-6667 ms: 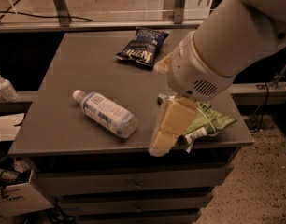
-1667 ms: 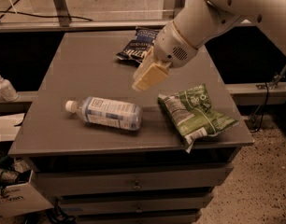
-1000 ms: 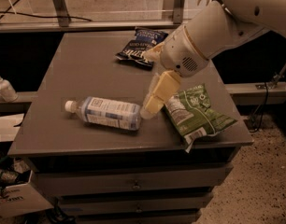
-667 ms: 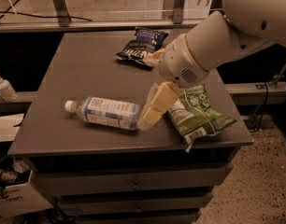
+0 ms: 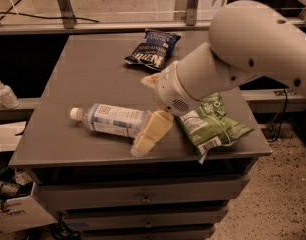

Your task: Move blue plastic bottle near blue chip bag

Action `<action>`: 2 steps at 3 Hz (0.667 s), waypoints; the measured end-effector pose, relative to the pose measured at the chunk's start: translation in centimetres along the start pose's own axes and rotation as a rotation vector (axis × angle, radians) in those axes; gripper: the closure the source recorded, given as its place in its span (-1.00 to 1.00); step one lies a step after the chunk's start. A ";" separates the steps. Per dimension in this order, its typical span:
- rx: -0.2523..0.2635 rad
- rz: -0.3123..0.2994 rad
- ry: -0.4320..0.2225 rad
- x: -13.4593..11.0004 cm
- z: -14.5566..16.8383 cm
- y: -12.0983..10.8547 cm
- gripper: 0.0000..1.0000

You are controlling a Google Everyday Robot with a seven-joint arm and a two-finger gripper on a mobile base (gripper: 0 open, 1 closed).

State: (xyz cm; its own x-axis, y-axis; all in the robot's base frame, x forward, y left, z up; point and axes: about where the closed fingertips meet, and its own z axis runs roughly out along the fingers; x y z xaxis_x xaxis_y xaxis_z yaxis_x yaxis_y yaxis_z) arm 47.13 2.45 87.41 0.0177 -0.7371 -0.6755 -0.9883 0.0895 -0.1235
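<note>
Gripper: the cream-coloured gripper (image 5: 144, 144) is hanging from the wrist of the arm (image 5: 233, 54). It is slanting down and to the left of the view, low over the front part of the surface (image 5: 88, 69), with its tip close to the front edge.
Gripper state: it is showing as one pale block from this angle, but it is wide apart and not clamped on anything.
Blue plastic bottle: the blue plastic bottle (image 5: 113, 119) is lying on its side on the front-left part of the surface. Its white cap is pointing left and its base is pointing right, toward the gripper.
Bottle relative to gripper: the gripper is covering the base end of the bottle in this view, and the rest of the bottle is stretching away to the left. It cannot be told whether the two are touching.
Blue chip bag: the blue chip bag (image 5: 153, 49) is lying flat near the rear edge of the surface. It is well apart from the bottle, with bare surface between them.
Green snack bag: the green snack bag (image 5: 215, 129) is lying at the front right, just beside the gripper and partly under the wrist. One corner is hanging over the front edge.
Pump bottle: a small white pump bottle (image 5: 4, 92) is standing on a lower ledge at the far left.
</note>
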 end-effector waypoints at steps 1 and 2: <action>0.008 0.020 0.009 0.7 1.6 -0.5 -1.00; 0.010 0.049 0.020 1.7 2.6 -0.8 -1.00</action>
State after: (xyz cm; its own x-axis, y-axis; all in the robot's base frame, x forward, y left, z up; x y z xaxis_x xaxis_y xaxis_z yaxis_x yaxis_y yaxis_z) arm 48.37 2.84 84.51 -0.0337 -0.7446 -0.6666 -0.9863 0.1326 -0.0982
